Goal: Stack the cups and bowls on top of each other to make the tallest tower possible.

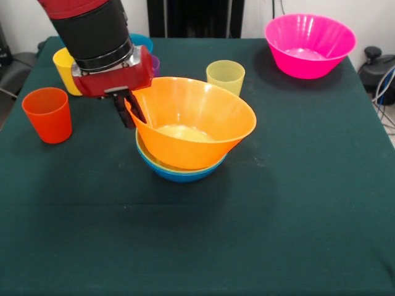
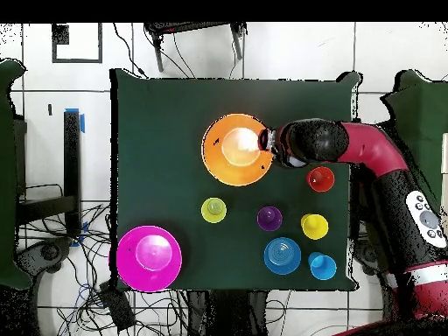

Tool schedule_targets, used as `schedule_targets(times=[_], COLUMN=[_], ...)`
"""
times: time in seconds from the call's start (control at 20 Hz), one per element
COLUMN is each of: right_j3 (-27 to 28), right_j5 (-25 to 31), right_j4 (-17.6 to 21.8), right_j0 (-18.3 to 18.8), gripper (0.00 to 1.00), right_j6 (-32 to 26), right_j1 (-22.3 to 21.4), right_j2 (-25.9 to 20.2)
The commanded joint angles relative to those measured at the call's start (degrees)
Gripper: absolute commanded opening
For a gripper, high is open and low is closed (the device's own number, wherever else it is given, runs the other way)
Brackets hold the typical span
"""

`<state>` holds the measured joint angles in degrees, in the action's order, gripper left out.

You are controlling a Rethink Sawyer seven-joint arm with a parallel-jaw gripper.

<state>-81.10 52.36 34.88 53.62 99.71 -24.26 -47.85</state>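
As the large orange-yellow bowl (image 1: 190,123) settles, tilted, into a yellow bowl nested in the medium blue bowl (image 1: 179,169) near the middle of the green table (image 1: 278,234), the Sawyer arm's gripper (image 1: 131,108) has its dark fingers (image 1: 137,108) closed over the bowl's rim at about nine o'clock in the front view, one finger inside the wall and one outside, pinching the thin plastic. The step in hand looks to be seating this bowl on the tower's base; it leans toward three o'clock, so the next move probably calls for levelling it before letting go, then drawing clear without dragging the rim. The orange cup (image 1: 48,114) stands apart at nine o'clock from the pile, with the yellow cup (image 1: 63,68) beyond it and the pale yellow-green cup (image 1: 225,75) at one o'clock. The pink bowl (image 1: 310,44) waits well apart near the far corner; from overhead, a purple cup (image 2: 269,218), a small blue bowl (image 2: 283,255) and a blue cup (image 2: 322,266) sit nearer the robot.
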Motion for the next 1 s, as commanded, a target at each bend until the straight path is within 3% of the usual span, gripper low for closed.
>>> schedule_targets(times=[0.05, 0.3, 1.0], right_j3=[-0.73, -4.31, -3.34], right_j5=[-0.14, -0.46, -4.17], right_j4=[5.52, 2.87, 4.32], right_j0=[-4.56, -4.80, -4.30], gripper=[0.00, 0.00, 0.00], right_j6=[-9.16, -5.88, -7.40], right_j1=[-3.09, -2.71, 1.09], right_j2=[3.46, 3.35, 3.98])
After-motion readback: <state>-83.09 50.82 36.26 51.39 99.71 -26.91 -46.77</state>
